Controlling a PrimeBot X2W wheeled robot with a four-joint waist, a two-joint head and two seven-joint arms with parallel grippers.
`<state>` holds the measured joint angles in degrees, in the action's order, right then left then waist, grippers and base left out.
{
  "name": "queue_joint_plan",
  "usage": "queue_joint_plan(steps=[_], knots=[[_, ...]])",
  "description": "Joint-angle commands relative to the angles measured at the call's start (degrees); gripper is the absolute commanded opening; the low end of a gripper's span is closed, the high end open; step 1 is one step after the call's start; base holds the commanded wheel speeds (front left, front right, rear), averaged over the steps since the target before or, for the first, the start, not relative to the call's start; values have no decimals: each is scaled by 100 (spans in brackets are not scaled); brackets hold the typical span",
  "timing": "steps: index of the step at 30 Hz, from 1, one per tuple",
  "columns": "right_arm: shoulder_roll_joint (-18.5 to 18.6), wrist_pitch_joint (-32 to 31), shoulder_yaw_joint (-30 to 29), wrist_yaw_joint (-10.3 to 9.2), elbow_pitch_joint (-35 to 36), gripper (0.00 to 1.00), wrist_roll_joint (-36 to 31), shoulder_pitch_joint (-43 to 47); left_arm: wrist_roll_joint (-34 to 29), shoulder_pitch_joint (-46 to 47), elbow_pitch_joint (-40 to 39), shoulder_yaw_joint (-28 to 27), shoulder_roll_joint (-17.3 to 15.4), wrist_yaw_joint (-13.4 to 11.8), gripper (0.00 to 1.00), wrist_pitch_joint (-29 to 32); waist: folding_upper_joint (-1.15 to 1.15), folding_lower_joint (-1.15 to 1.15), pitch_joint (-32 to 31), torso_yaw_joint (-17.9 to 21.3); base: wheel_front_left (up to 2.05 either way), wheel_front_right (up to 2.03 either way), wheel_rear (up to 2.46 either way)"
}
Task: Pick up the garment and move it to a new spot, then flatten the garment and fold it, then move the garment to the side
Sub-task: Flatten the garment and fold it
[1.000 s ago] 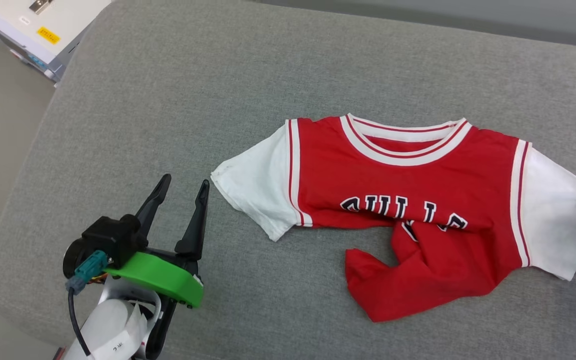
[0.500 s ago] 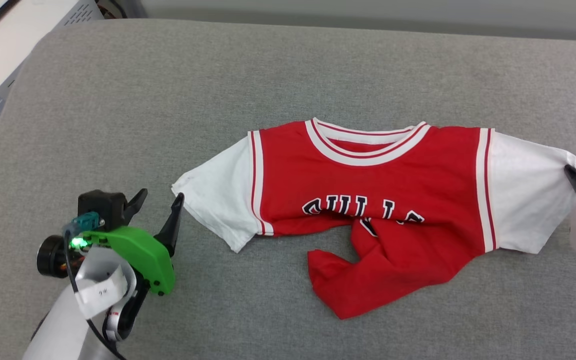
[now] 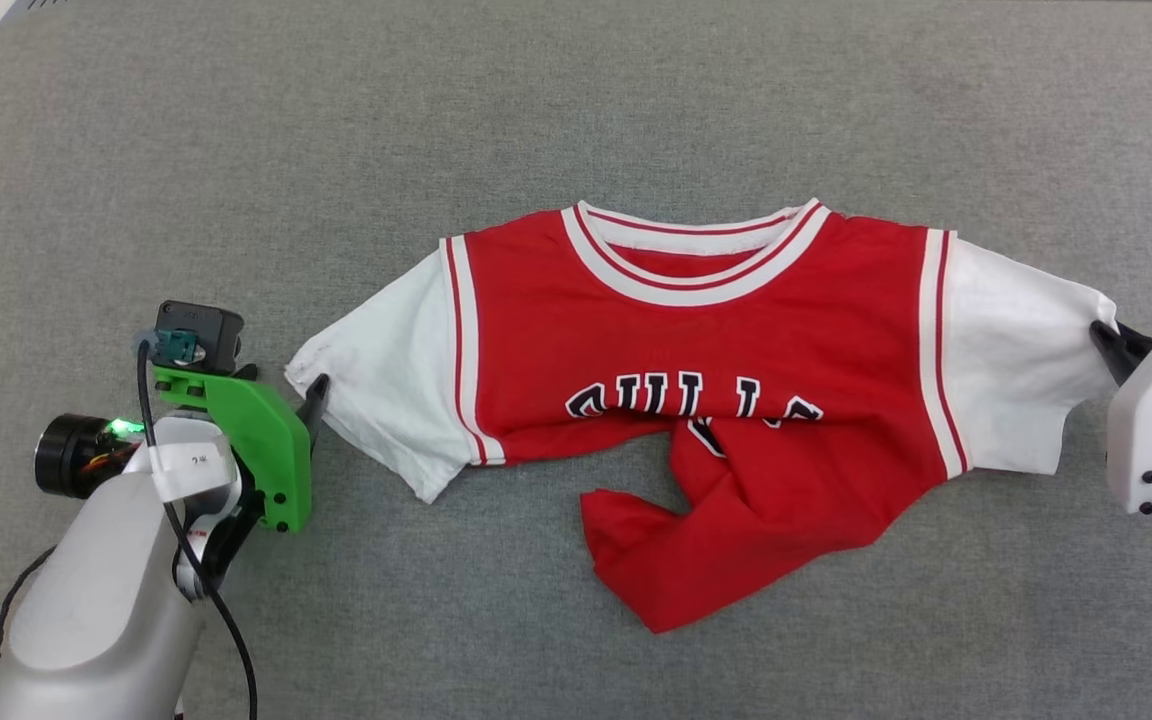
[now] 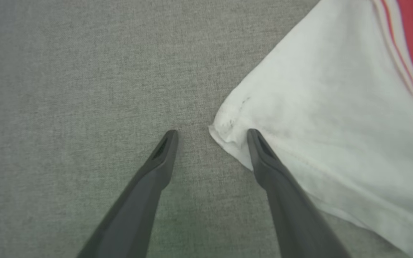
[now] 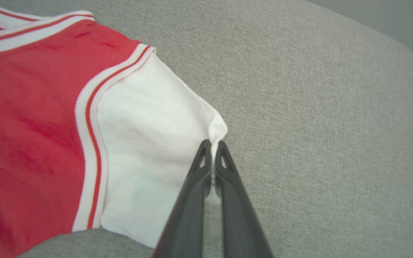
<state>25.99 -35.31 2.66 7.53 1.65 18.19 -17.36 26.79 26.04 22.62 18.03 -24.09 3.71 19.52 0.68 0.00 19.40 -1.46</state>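
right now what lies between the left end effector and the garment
Nothing: the left wrist view shows the open left end effector with one finger over the garment's white sleeve corner, bare grey cushion in the rest of its gap.

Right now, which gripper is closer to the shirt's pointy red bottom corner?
Left. The left gripper is open at one sleeve tip, near the red corner; the right gripper is shut on the other sleeve tip, farther across the shirt.

A grey cloth-covered counter (image 3: pixel 576 90), perhaps padded, carries the garment (image 3: pixel 696 330), which lies front up with its hem crumpled. One white sleeve corner lies between the spread jaws of the left gripper (image 4: pixel 212 133). The other is pinched in the closed jaws of the right gripper (image 5: pixel 212 143).
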Motion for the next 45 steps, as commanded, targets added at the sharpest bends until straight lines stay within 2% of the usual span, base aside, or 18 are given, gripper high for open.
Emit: queue_joint_plan(steps=[1,8,9,10,11,13,16,20,28,37,45], knots=[[8,-19,25,-4,52,0,-62,-43,16,99,91,56,9,7,100,96,-68,0,52,26,0,0,0],[68,-46,42,-4,131,0,-79,-75,22,274,422,339,28,184,100,269,-68,0,169,22,0,0,0],[80,-55,45,-4,139,0,-79,-77,84,286,503,418,54,228,78,411,-68,0,181,17,0,0,0],[89,-60,48,-4,142,0,-78,-81,120,299,558,505,61,261,32,544,-68,0,187,15,0,0,0],[101,-64,51,-4,142,0,-78,-87,168,310,594,615,72,294,0,711,-68,0,188,12,0,0,0],[114,-66,57,-4,138,0,-80,-103,296,337,608,724,79,330,0,893,-68,0,186,9,0,0,0],[114,-44,76,-4,113,0,-84,-116,384,386,583,745,62,346,0,813,-68,0,149,-1,0,0,0],[119,78,107,-4,29,0,-81,-103,393,378,503,632,32,296,0,434,-68,0,-21,-23,0,0,0],[328,518,3,-4,-152,0,-68,-288,209,414,-101,265,-246,-2,0,-540,-68,0,-619,-86,0,0,0],[849,805,58,-4,-173,0,135,-937,40,464,-1553,-85,-713,-257,0,-871,-68,0,-1322,-68,0,0,0],[1095,739,79,-4,32,0,449,-1343,-48,415,-2812,-421,-1084,-514,0,-865,-68,0,-1675,-37,0,0,0]])
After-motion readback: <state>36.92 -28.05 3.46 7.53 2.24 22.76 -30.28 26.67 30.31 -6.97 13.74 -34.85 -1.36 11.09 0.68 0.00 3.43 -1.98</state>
